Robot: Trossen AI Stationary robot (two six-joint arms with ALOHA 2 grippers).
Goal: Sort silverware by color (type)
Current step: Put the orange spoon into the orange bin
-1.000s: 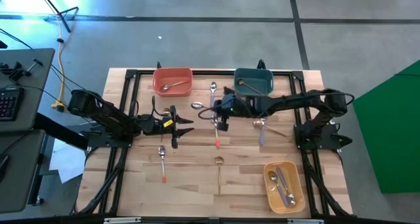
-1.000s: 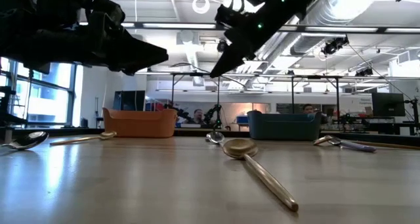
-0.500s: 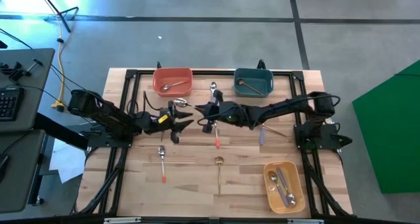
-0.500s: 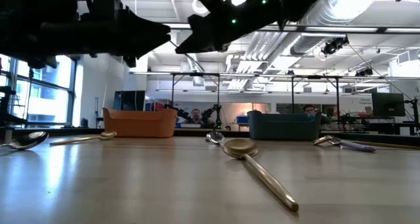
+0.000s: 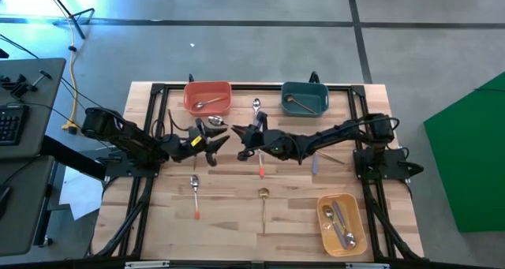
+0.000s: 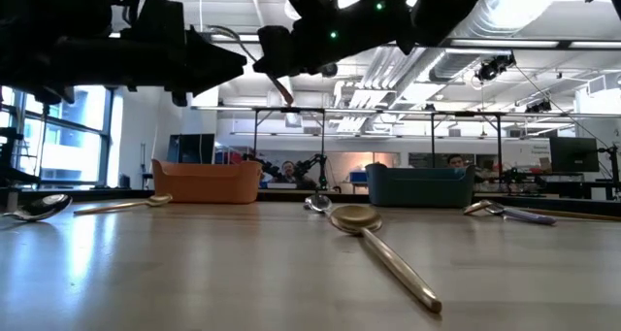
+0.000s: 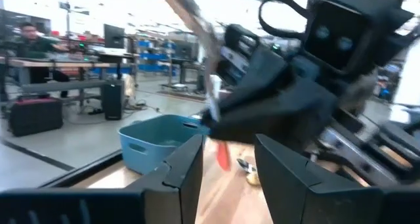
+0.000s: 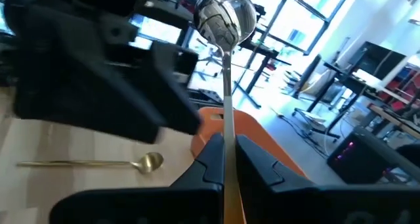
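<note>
My right gripper (image 5: 240, 133) hangs over the table's middle, pointing level at the left arm, shut on a spoon (image 8: 226, 17) with a shiny bowl and an orange-red handle. The spoon's bowl (image 5: 215, 121) reaches past my left gripper (image 5: 218, 140). That gripper faces the right one with its fingers (image 7: 187, 168) open and nothing between them. The spoon's stem (image 7: 197, 33) passes just beyond them. Other spoons lie flat on the wood: an orange-red one (image 5: 195, 196), a gold one (image 5: 263, 204), another orange-red one (image 5: 261, 168) and a purple one (image 5: 314, 162). My right gripper pinches the spoon's thin stem (image 8: 226, 129) between its two fingers, about midway along it. The fingers come level from the table's right. The spoon is lifted clear and tilted, bowl up toward the left arm. Its orange-red handle end (image 7: 223, 155) sticks out below the fingers.
A coral bowl (image 5: 193, 103) holding a spoon and a teal bowl (image 5: 317, 88) holding a gold spoon stand at the far edge, with a spoon (image 5: 256, 106) between them. A yellow bowl (image 5: 324, 218) with spoons sits at the near right. A gold spoon (image 5: 331, 155) lies right of centre.
My right gripper has gone toward the table's left, toward the left gripper. It has tipped up from slanting down to level and swung the held spoon's bowl up and leftward. My left gripper has turned at the wrist while moving up and toward the far edge.
</note>
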